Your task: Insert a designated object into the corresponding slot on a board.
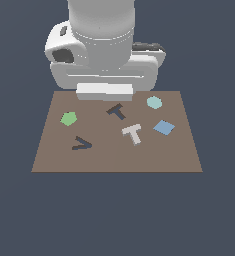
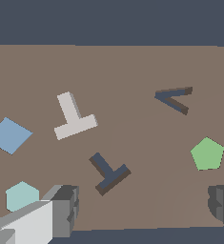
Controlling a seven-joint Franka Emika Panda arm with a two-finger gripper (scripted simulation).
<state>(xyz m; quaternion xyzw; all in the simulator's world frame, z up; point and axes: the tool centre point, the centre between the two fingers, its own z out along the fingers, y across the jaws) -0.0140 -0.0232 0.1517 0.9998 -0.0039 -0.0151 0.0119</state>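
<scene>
- Off-white T-shaped block (image 1: pixel 133 133) lies flat on the brown board (image 1: pixel 54 160), near the board's middle and a little toward the exterior view's right edge. It rests loose on the surface, not in any recess.
- Dark charcoal T-shaped slot (image 1: pixel 116 111) sits just beside the block, toward the board's far edge under the arm. Block and slot are near each other but apart, and they lie at different angles, as the wrist view makes plain (block (image 2: pixel 73 117), slot (image 2: pixel 109 172)).
- Slot is unfilled, so no part of the insertion is done.
- Gripper (image 2: pixel 142 209): fingers (image 2: pixel 63 207) spread wide apart in the wrist view, one at each side of the picture, with nothing between them. It hangs above the far edge of the board, closer to the slot than to the block, and touches nothing that I can see.
- Judgement: task stands at the start. Left to do: move over the block, grasp it, lift, turn it to match the slot's angle, lower it in, let go.
- Other items on the board, all clear of the block: dark V-shaped mark (image 1: pixel 81 144) toward the near left corner, green pentagon (image 1: pixel 68 118) by the left edge, teal hexagon (image 1: pixel 154 102) near the far right corner, blue diamond (image 1: pixel 164 127) by the right edge, just beside the block.
</scene>
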